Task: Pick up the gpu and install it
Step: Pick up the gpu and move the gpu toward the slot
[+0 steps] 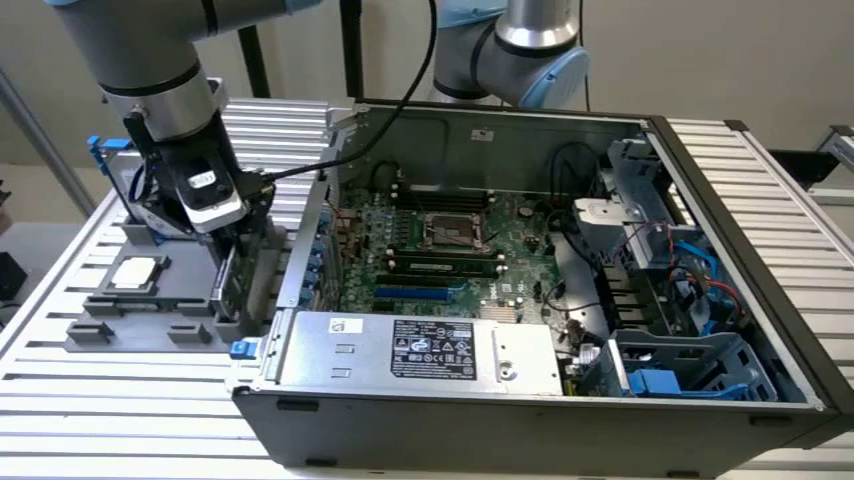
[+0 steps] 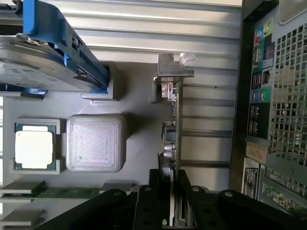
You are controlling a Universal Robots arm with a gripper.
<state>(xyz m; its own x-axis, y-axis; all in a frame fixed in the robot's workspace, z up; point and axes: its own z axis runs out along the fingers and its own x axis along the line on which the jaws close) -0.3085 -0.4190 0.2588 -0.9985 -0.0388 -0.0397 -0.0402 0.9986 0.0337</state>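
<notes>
The gpu (image 1: 224, 285) stands on its edge in the grey holder tray (image 1: 140, 332), just off the open computer case (image 1: 747, 250) on the exterior view's left. In the wrist view the gpu (image 2: 173, 120) shows edge-on, a thin card with its silver bracket (image 2: 169, 73) at the far end. My gripper (image 1: 230, 238) has come down over the card's top edge. In the wrist view my gripper (image 2: 169, 184) has one black finger (image 2: 154, 189) against each face of the card, shut on it. The card's lower edge still sits at the tray.
On the tray lie a square silver CPU chip (image 1: 138, 272) (image 2: 33, 149), a grey square block (image 2: 96, 142) and a hard drive with blue rails (image 2: 53, 62). Inside the case are the motherboard (image 1: 441, 250) and a power supply (image 1: 427, 350). The case's rear panel (image 2: 273, 105) stands close beside the card.
</notes>
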